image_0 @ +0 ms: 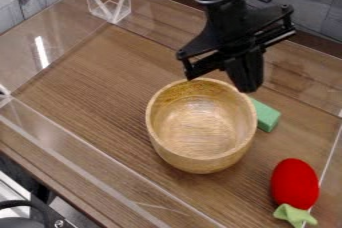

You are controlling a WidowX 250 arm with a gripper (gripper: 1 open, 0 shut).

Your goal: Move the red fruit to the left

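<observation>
The red fruit [295, 183] is a matte oval toy with a light green leafy cap, lying on the wooden table at the front right. My black gripper [246, 80] hangs pointing down over the far right rim of the wooden bowl [155, 118], well behind the fruit and apart from it. Its fingers look shut, with nothing between them.
A flat green block [267, 116] lies just right of the bowl, below the gripper. Clear acrylic walls [54, 47] fence the table on the left and front. A small clear stand [110, 6] sits at the back left. Bare wood [94, 82] stretches left of the bowl.
</observation>
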